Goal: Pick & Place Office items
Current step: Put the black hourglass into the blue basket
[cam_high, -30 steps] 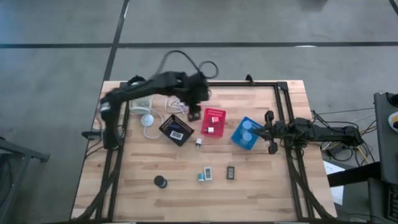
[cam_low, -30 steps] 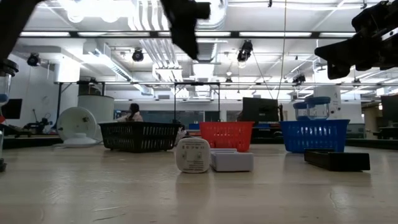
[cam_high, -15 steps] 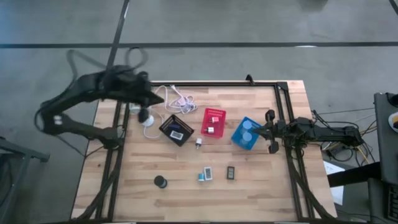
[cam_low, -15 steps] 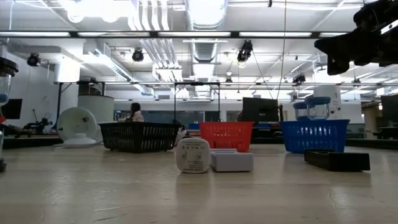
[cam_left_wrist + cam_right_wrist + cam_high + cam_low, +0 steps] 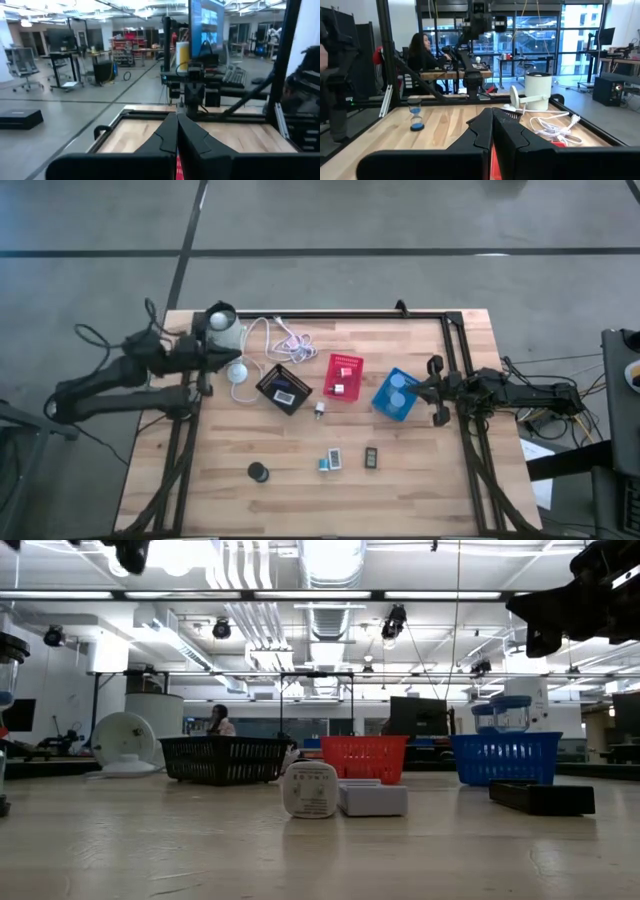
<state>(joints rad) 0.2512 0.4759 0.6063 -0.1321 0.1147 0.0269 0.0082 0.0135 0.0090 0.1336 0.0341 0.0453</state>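
We see the left gripper [image 5: 203, 352] at the table's left edge, just beside the white lamp [image 5: 232, 372]. Its fingers [image 5: 172, 137] are pressed together, nothing between them. A second ago that arm reached in over the red bin [image 5: 341, 377]; half a second ago it had swung out over the lamp corner; now it's raised along the left side.

The right gripper [image 5: 434, 392] hasn't moved across all three moments: just beside the blue bin [image 5: 396, 394] at the right edge, fingers [image 5: 487, 127] closed, empty.

Item positions are unchanged. Two pale-blue round pieces [image 5: 401, 386] lie in the blue bin, white blocks [image 5: 343, 367] in the red bin, one item [image 5: 285, 395] in the black bin [image 5: 284, 387]. Loose on the table: black-capped hourglass [image 5: 258, 471], teal and white block pair [image 5: 330, 461], black block [image 5: 370, 457], and a small piece [image 5: 319, 410] just below the red bin.
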